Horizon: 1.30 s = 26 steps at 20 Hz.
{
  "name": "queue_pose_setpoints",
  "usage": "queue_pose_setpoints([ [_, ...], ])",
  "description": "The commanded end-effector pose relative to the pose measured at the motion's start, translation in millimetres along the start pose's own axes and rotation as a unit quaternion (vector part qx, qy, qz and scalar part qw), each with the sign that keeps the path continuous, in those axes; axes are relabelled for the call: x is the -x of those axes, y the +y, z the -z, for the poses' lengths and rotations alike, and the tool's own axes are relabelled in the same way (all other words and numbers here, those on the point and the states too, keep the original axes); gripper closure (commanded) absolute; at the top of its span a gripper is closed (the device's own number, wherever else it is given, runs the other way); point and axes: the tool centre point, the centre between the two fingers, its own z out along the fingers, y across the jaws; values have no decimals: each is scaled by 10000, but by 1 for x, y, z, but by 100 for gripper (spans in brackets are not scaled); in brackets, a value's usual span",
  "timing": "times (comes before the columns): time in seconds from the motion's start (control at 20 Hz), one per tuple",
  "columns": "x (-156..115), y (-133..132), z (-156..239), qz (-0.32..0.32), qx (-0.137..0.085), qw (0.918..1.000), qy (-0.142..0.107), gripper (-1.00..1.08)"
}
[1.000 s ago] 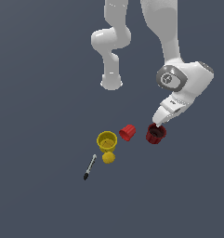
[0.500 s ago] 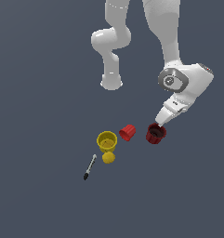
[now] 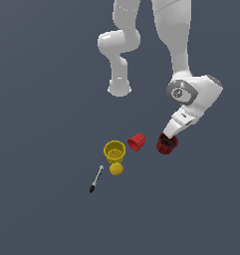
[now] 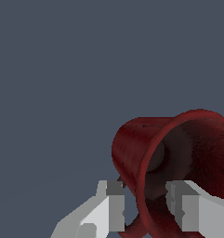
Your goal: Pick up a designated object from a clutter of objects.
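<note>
Surface is a flat, uniform slate-grey floor point(image 3: 42, 99), no texture, no walls or horizon, nothing else of a room in either view. White Panda arm point(image 3: 179, 45) comes down from the top edge of the exterior view; its upper links are cut off there, and its round base point(image 3: 119, 88) sits on the floor behind the clutter. Gripper point(image 3: 167, 135) is at the dark red ribbed cup point(image 3: 167, 144), which sits on the exterior view's right end of the clutter, rim up, dark inside. Wrist view shows the fingers point(image 4: 114, 204) straddling the cup's wall point(image 4: 146, 172): one outside, one inside the mouth, rim between them. Jaws are narrowed around that wall, but the outer pad doesn't touch it; floor shows between the two. In the exterior view the fingertips are too small to resolve, they merge with the cup rim. Small bright red cup point(image 3: 136, 142) lies tipped on its side just beside the ribbed cup, toward the exterior view's left, apart from it. Yellow cup point(image 3: 114, 151) stands upright further left, yellow ball point(image 3: 116, 169) right next to it on the near side; touching or not, unclear. Thin black-grey stick point(image 3: 96, 179) lies on the floor near the ball, apart from it, details too fine to make out.
</note>
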Motion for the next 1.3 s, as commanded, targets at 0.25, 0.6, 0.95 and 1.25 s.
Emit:
queue_pose_setpoints([
  [0.25,0,0,-1,3,-1,10000,3,108],
  [0.6,0,1,2,-5,3,10000,18,108],
  [0.95,6,4,23,-2,5,10000,16,108],
  [1.25,17,8,58,1,5,10000,14,108],
])
